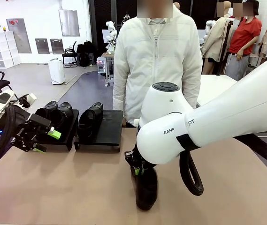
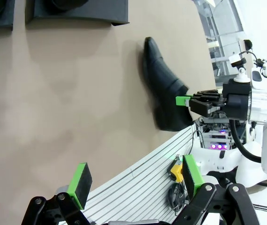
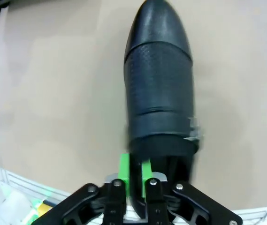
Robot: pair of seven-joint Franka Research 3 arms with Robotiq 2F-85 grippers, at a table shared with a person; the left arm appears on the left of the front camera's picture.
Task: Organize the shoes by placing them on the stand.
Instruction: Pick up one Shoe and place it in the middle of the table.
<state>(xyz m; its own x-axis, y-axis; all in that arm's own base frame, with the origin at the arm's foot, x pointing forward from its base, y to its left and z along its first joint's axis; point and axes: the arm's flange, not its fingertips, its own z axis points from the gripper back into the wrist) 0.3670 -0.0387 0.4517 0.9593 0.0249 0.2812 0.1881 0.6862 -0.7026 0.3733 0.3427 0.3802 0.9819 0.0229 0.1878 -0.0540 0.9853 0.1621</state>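
Right gripper (image 3: 134,174): pads pinching heel collar of loose shoe (image 3: 158,89) lying on table (image 1: 67,187) | Left gripper (image 2: 135,180): fingers spread, holding nothing | Stand (image 1: 106,129): three shoes (image 1: 70,116) seated, right tray half bare

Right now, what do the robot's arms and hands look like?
Both arms are glossy white with rounded joints. The right arm has a dark round cap, dark lettering, a black band and a looping black cable. Each hand, left hand and right hand, is black with bolted linkages and bright green pads.
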